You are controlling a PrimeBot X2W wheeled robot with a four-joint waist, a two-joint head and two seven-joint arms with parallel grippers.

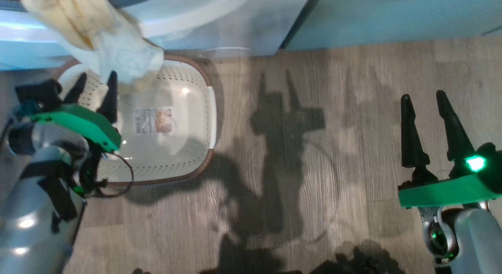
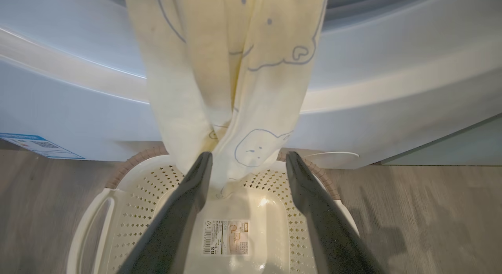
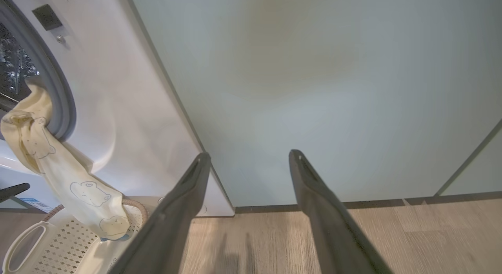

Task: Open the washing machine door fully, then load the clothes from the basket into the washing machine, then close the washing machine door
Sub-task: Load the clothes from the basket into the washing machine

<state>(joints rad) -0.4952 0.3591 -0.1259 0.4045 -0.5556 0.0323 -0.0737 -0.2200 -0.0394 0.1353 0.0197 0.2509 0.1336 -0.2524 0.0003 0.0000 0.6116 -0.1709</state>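
One of the clothes, a pale yellow garment (image 1: 117,50) with little printed outlines, hangs out of the washing machine (image 1: 235,30) opening over its white front. Its lower end dangles over the far rim of the basket (image 1: 208,109). The cream perforated basket holds nothing but the label on its floor. My left gripper (image 1: 96,85) is open over the basket's far side. In the left wrist view the garment's tip (image 2: 235,156) hangs level with the fingertips of that gripper (image 2: 248,158), which is not closed on it. My right gripper (image 1: 423,97) is open and empty over the floor at the right. The washing machine door is out of view.
The right wrist view faces a pale green cabinet door (image 3: 313,89) beside the washer (image 3: 117,89), whose grey gasket (image 3: 62,97) and steel drum show at the left. A blue sticker (image 2: 39,146) marks the washer's lower corner. Wood floor (image 1: 313,168) spreads to the basket's right.
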